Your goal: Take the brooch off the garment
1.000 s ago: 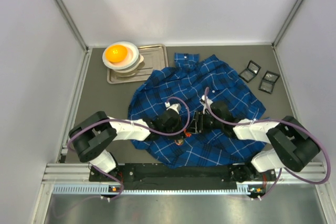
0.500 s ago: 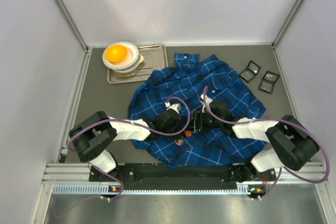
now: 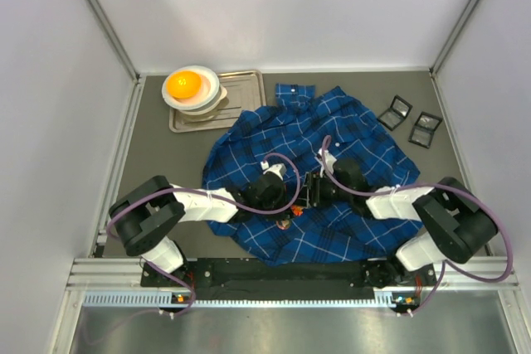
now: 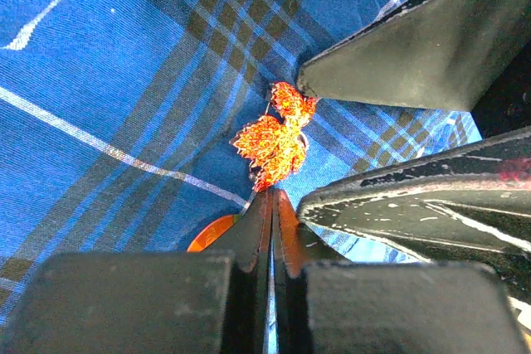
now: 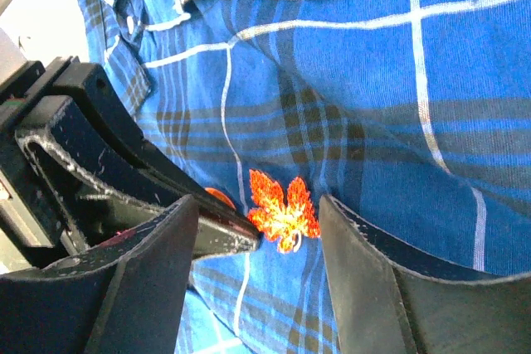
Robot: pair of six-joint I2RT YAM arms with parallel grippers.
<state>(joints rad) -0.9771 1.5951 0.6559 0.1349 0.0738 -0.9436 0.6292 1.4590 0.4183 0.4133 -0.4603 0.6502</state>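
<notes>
Grey table (image 3: 158, 155): garment (image 3: 290, 134) lies crumpled at centre, both arms reaching over it. Brooch (image 4: 274, 143), orange leaf, sits on blue plaid. Left gripper (image 4: 271, 196) clenched, tips touching brooch's lower edge; grasp on it unclear. Right gripper (image 5: 257, 205) released, fingers either side of brooch.
</notes>
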